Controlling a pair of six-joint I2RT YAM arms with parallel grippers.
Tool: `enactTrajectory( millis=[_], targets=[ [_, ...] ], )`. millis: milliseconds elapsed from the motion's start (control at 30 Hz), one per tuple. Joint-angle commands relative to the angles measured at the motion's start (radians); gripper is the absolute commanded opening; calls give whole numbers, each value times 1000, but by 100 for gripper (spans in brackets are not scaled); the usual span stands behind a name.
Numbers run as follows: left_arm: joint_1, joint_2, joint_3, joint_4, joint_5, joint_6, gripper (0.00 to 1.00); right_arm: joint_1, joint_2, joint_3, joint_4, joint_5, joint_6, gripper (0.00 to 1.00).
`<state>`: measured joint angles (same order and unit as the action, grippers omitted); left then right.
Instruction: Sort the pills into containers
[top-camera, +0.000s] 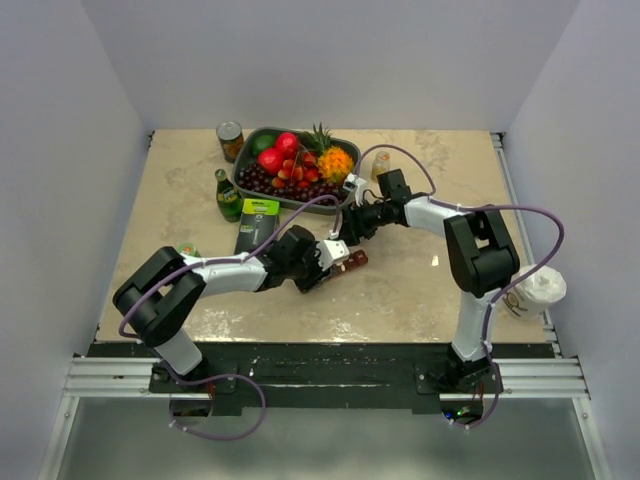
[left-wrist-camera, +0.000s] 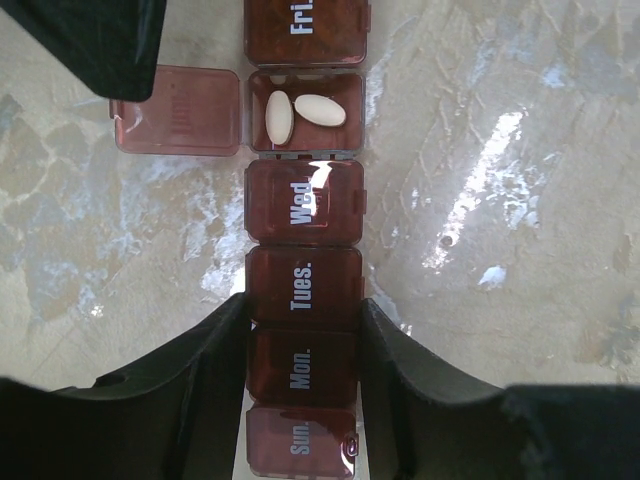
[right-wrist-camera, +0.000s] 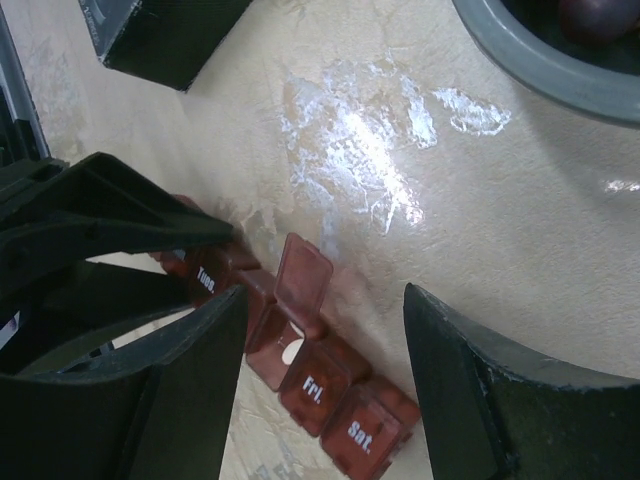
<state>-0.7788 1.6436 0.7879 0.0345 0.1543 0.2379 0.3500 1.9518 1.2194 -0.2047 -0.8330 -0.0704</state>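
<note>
The containers (left-wrist-camera: 305, 215) are a dark red strip of day-labelled compartments lying on the table, also seen in the top view (top-camera: 348, 262) and the right wrist view (right-wrist-camera: 330, 385). One compartment stands open with its lid (left-wrist-camera: 180, 110) folded out, and two white pills (left-wrist-camera: 300, 112) lie inside. My left gripper (left-wrist-camera: 304, 302) is shut on the strip, one jaw against each side at the Mon. and Tues. compartments. In the top view this gripper (top-camera: 330, 256) is at the strip's left end. My right gripper (right-wrist-camera: 325, 292) hovers open above the raised lid (right-wrist-camera: 303, 280), holding nothing, and sits just behind the strip (top-camera: 352, 228).
A dark fruit tray (top-camera: 243, 168) stands at the back, its rim (right-wrist-camera: 540, 65) near my right gripper. A can (top-camera: 230, 138), a green bottle (top-camera: 228, 195) and a black-and-green box (top-camera: 257, 225) are to the left. A small bottle (top-camera: 380, 163) is behind my right arm, a white cup (top-camera: 541, 289) at the right edge.
</note>
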Motion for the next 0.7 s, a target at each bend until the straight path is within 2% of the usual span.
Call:
enactTrajectory(
  millis=[0,200,367,500,667],
  targets=[
    [-10,-2,17,16,73,34,10,-6,30,48,2,-37,30,67],
    [-10,4,17,21,67,24,9,-3,84,68,-24,-120,34,66],
    [-10,30,28,5,33,3,7,6,58,92,-108,-204,-55,61],
    [-4,47,45,-8,21,-12,5,6,36,86,-142,-250,-89,55],
    [15,42,50,-15,22,-29,3,4,30,127,-298,-264,-224,41]
  ],
)
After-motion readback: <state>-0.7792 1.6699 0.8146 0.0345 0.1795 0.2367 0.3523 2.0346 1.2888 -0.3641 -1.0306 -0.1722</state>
